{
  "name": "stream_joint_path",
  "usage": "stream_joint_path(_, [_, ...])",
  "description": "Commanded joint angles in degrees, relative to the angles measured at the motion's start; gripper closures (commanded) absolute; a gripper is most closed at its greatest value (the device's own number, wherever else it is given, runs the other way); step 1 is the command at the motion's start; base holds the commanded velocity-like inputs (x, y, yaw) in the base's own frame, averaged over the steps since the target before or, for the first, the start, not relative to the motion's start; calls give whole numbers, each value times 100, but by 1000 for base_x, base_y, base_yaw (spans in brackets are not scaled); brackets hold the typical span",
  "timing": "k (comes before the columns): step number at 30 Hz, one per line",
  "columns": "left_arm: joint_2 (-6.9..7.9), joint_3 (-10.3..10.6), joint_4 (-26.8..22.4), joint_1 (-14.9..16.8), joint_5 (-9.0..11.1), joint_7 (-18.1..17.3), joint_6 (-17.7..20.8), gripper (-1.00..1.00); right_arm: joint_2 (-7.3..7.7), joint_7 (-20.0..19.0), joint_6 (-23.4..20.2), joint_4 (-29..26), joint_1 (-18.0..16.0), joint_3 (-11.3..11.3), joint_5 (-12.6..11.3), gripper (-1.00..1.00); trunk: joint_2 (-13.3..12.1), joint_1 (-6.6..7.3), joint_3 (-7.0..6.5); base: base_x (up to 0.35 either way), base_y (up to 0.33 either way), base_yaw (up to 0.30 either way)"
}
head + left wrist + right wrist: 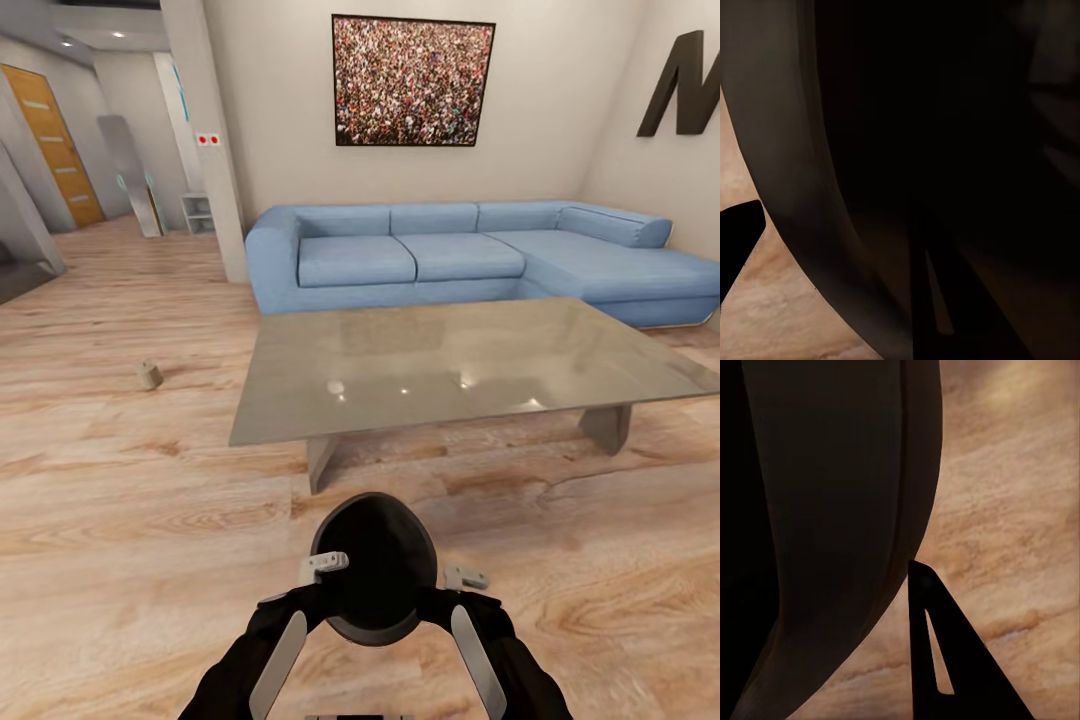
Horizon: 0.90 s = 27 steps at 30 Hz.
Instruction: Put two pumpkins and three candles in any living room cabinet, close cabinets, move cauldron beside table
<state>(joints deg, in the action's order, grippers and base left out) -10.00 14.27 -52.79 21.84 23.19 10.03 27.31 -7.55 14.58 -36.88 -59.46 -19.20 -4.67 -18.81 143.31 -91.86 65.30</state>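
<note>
Both black arms are reached forward and inward low in the head view, and the round dark grey-black cauldron with a thick rim (378, 568) is carried between them above the pale wood-plank floor (120, 540). The left gripper (322, 566) is set at the left side of the cauldron's rim and the right gripper (462, 578) at the right side; whether either pincer is clamped on the pot cannot be told. In the left wrist view the dark hollow of the cauldron (945, 150) is seen close up, and in the right wrist view its curved outer wall (840, 525) is seen beside one dark fingertip (934, 660). The cauldron is held just in front of the large low table with a glossy grey reflective top (450, 365). A small stubby beige-tan candle (149, 375) is left on the floor, apart from the table.
</note>
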Motion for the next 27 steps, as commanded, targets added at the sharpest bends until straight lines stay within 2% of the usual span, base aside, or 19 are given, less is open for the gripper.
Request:
stream_joint_path(1, [0, 15, -65, 5, 229, 52, -7, 100, 8, 53, -30, -13, -5, 10, 70, 100, 3, 0, 5, 134, 0, 0])
stream_joint_path(27, [0, 15, -65, 5, 230, 52, -7, 100, 8, 53, -35, -20, -5, 10, 70, 100, 3, 0, 5, 122, 0, 0])
